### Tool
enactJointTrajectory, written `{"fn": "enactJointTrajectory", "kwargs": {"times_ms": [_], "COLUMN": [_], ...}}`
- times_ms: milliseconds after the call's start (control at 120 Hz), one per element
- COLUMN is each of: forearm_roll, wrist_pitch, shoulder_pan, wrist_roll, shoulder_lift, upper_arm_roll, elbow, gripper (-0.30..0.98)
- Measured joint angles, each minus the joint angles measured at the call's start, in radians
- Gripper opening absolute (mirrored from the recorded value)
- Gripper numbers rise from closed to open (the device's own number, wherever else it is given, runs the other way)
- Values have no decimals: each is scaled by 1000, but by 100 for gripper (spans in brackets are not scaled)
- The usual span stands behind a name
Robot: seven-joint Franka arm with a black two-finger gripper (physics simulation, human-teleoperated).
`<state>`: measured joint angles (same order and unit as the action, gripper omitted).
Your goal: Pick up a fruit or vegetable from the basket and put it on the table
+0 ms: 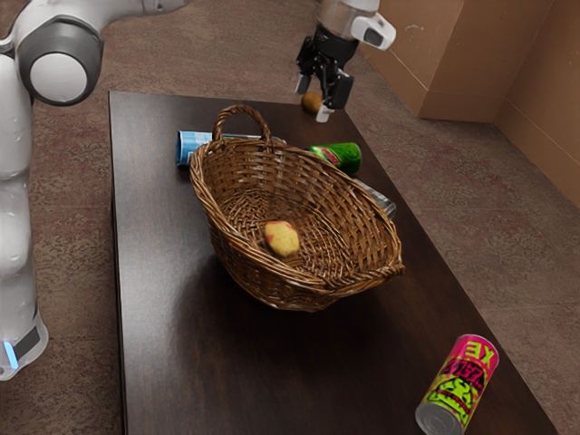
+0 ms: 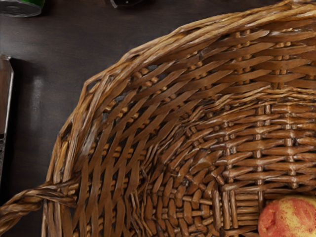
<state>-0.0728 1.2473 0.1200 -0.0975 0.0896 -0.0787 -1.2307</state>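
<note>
Jaws parted, the gripper (image 1: 313, 99) hangs near a brown round thing (image 1: 312, 102); the basket (image 1: 353, 217) walls in a red-yellow fruit (image 1: 282, 238), a green can (image 1: 341, 157) lying beside it

On my feed, a red-and-yellow fruit (image 2: 289, 219) lay inside the wicker basket (image 2: 163, 47); outside it, I made out a silver-edged object (image 2: 6, 94) and part of a green can (image 2: 22, 8) on the dark counter (image 2: 98, 37).
</note>
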Motion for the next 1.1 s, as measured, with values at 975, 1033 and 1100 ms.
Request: {"fn": "enactJointTrajectory", "kwargs": {"times_ms": [975,1033,1100], "forearm_roll": [92,107,119], "wrist_pitch": [559,599,639], "shoulder_pan": [-41,-60,-76], "wrist_roll": [121,128,135], "shoulder_lift": [-163,-166,-173], "upper_arm_roll": [-77,-81,-83], "elbow": [-660,-688,-730], "gripper": [69,69,69]}}
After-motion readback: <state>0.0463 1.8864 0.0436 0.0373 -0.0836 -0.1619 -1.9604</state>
